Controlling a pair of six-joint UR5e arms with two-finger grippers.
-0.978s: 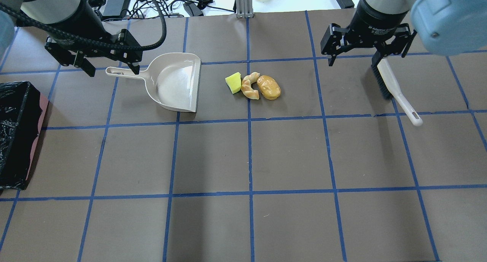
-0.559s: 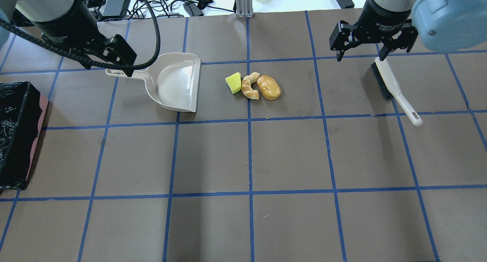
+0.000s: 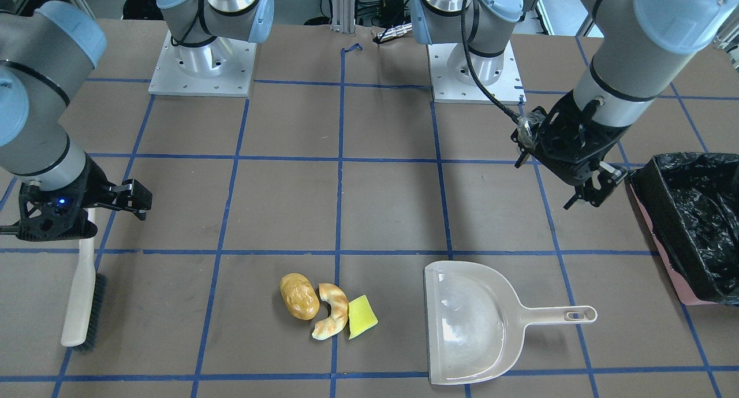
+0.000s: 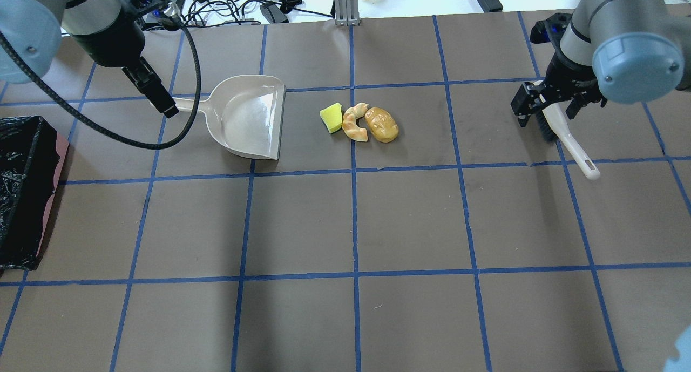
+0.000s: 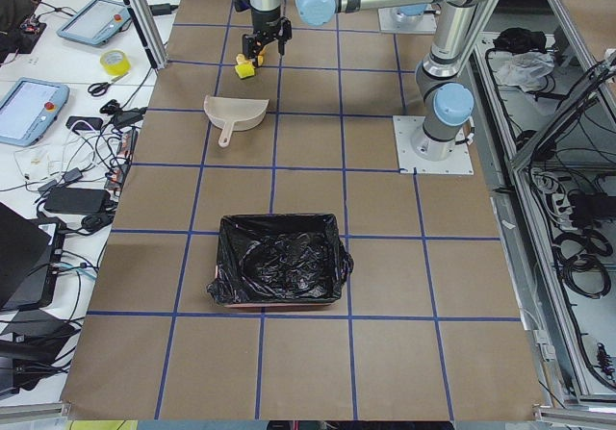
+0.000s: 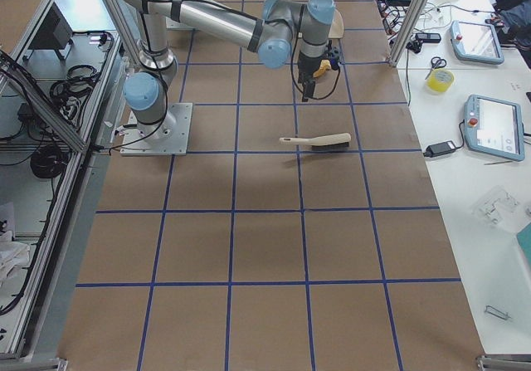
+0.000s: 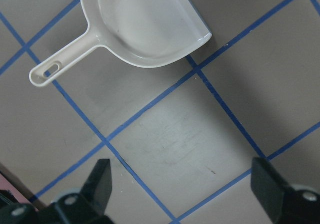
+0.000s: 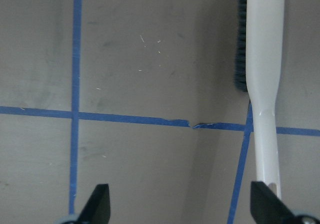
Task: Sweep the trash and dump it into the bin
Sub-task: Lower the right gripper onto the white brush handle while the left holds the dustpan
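The trash lies together mid-table: a yellow sponge wedge [image 4: 331, 117], a curved tan pastry piece [image 4: 355, 122] and a glossy golden-brown roll [image 4: 381, 124]. The bin [image 4: 21, 188], lined with black plastic, stands at the table's left edge. A beige dustpan [image 4: 245, 121] lies left of the trash, its mouth facing it. My left gripper [image 4: 162, 105] hovers open and empty over the dustpan handle [image 7: 55, 68]. A white brush [image 4: 561, 132] lies at the right. My right gripper [image 4: 545, 115] is open and empty above the brush [image 8: 262, 58].
Blue tape lines cross the brown table [image 4: 410, 221]. Cables and devices lie beyond its far edge [image 4: 243, 7]. The arm bases [image 3: 202, 69] stand at the robot side. The bin also shows in the front view [image 3: 693, 213].
My left gripper has turned and dropped toward the dustpan handle. My right gripper has moved down from the far edge to over the brush head. Nothing on the table has moved.
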